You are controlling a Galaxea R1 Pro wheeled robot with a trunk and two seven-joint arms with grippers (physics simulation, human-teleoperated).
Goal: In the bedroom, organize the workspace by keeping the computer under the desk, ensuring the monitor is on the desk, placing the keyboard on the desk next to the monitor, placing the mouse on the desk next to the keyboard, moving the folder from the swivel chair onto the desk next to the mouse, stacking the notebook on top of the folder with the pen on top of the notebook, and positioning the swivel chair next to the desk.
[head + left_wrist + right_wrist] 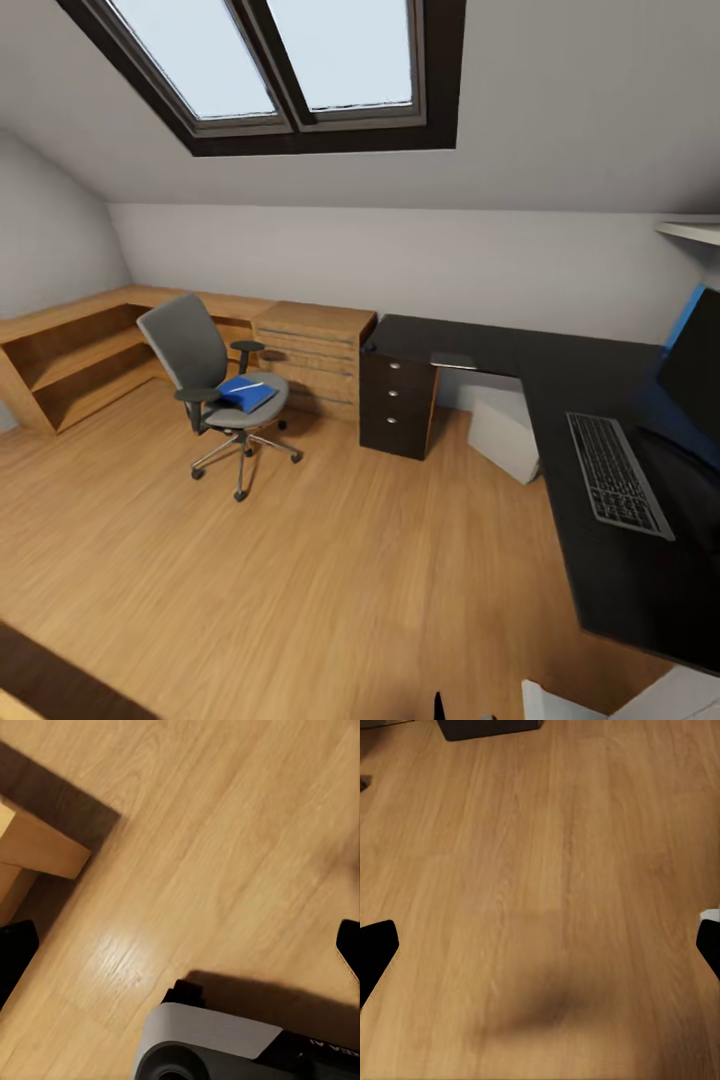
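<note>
clearly the folder (246, 393) lies on the swivel chair (205, 375) seat, across the room from the desk (600, 420); flat, stiff, light, likely slippery, so pinch an overhanging edge. both grippers (180, 945) (540, 945) hang wide open, empty, over the floor.

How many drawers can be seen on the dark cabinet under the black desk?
3, stacked on the dark brown cabinet under the glossy black L-shaped desk's corner: top, middle and bottom drawer. Each has a small knob; none looks hidden.
</note>
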